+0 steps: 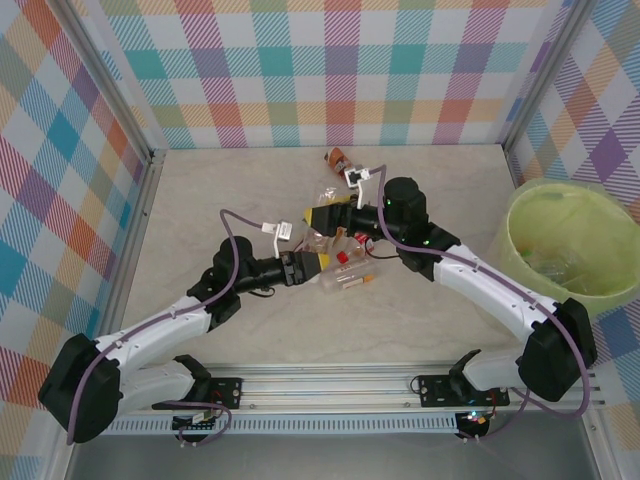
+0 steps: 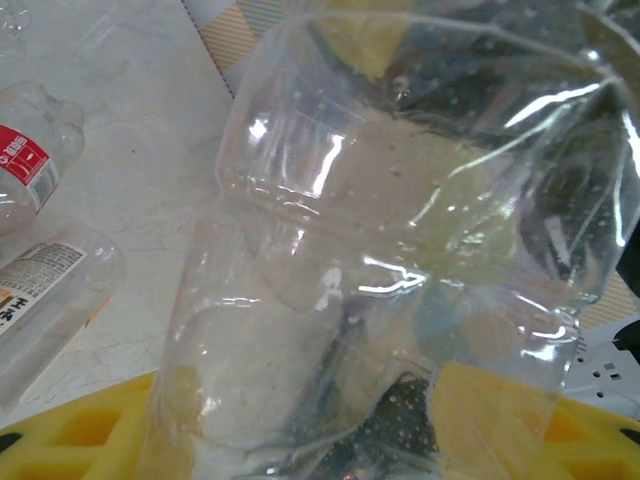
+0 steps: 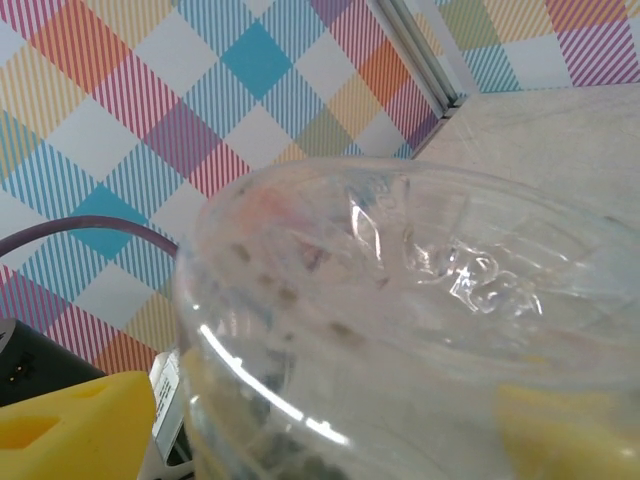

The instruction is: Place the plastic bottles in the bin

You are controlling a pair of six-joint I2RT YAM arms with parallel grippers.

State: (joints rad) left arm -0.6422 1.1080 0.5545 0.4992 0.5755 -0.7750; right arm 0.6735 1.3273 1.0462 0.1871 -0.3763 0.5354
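A clear crumpled plastic bottle [image 1: 320,241] hangs over the middle of the table between both grippers. My left gripper [image 1: 314,260] is shut on it; in the left wrist view the bottle [image 2: 380,250] stands up from between the yellow fingers [image 2: 70,440]. My right gripper [image 1: 326,222] stands open round the same bottle [image 3: 420,330], a yellow finger [image 3: 70,430] on each side and a thin gap at the left one. More bottles lie just below: a red-labelled one [image 1: 347,258] [image 2: 25,160] and an orange-labelled one [image 1: 358,284] [image 2: 40,290]. The pale yellow-green bin [image 1: 520,215] stands at the right edge.
Another bottle with a brownish cap end [image 1: 337,157] lies near the back wall, and a crumpled clear one [image 1: 325,195] sits behind the right gripper. The bin holds some clear bottles [image 1: 555,262]. Checked walls close off the left, back and right sides.
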